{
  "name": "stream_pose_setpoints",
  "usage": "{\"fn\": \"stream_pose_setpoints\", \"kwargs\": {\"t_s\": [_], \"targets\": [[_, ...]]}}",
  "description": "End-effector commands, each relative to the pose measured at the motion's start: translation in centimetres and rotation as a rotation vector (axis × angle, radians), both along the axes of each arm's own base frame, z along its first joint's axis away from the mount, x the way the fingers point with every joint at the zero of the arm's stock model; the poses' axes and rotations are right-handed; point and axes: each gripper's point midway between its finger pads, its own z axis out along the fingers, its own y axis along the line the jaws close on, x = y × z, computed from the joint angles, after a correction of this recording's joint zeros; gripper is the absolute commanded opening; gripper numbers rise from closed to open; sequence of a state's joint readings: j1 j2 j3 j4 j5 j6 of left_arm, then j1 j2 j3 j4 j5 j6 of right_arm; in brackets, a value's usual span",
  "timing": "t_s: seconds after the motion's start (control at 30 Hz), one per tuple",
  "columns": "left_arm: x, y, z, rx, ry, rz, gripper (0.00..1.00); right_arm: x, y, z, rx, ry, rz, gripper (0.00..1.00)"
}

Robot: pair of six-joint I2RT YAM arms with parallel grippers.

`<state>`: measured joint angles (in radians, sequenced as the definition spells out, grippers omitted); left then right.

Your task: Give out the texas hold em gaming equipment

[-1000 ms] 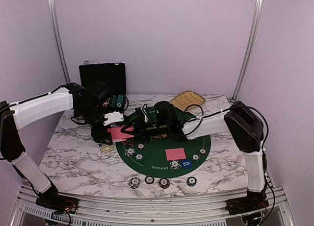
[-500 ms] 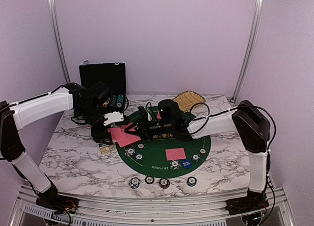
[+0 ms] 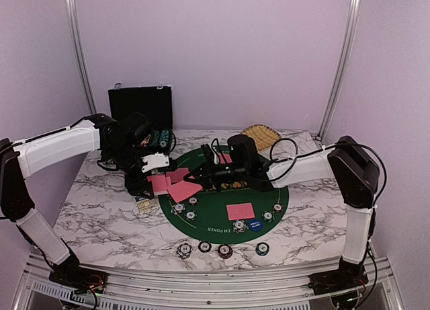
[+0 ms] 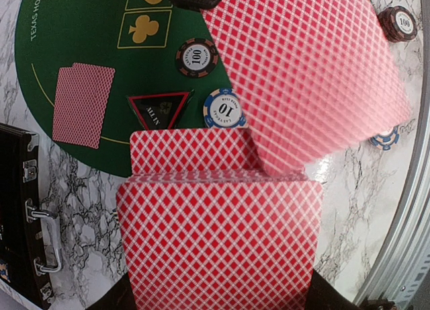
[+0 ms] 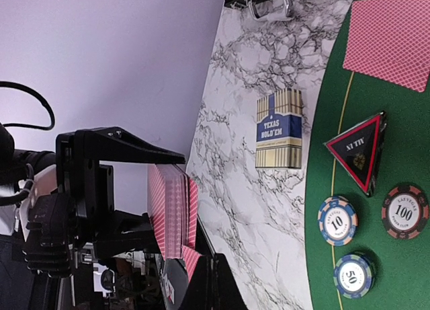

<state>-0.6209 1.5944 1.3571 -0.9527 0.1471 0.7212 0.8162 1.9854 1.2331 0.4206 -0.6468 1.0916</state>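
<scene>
Pulled back rightward since a sec ago, R gripper [image 3: 203, 183] has closed on one card [image 3: 185, 190], now just beside the deck [image 3: 160, 183]. From left: L gripper [image 3: 149, 182] clamped on deck at left edge of mat [image 3: 259, 196]; card slanting between the two arms (blurred in L wrist view); R gripper pinching its far end; 2nd card [image 3: 240, 211] face-down nr mat front.

- "TEXAS HOLD'EM" on the striped card box [image 5: 278, 129]
- "TEXAS HOL…" along the green mat [image 4: 32, 27] rim, rest cut off
- "ALL IN" on the triangular marker [image 4: 159, 110]
- "100" on the brown chip [image 4: 197, 57]
- "10" on the light blue chip [image 4: 225, 109]
- "50" on the dark blue chip [image 5: 353, 276]
</scene>
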Motion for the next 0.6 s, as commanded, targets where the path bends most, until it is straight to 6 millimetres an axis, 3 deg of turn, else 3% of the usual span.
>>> {"fn": "stream_pose_setpoints", "kwargs": {"t_s": [0.0,0.3,0.57], "targets": [[0.0,-0.1,1.7,-0.023,-0.030,0.001,0.00,1.1,-1.4,1.9,0.028,-0.004,-0.027,0.00],[-0.1,0.0,1.5,-0.017,-0.026,0.000,0.00,5.1,-5.3,1.6,0.071,0.037,-0.125,0.00],[-0.2,-0.1,1.4,-0.021,-0.015,0.000,0.00,13.4,-11.1,0.1,0.008,-0.024,-0.312,0.00]]}}
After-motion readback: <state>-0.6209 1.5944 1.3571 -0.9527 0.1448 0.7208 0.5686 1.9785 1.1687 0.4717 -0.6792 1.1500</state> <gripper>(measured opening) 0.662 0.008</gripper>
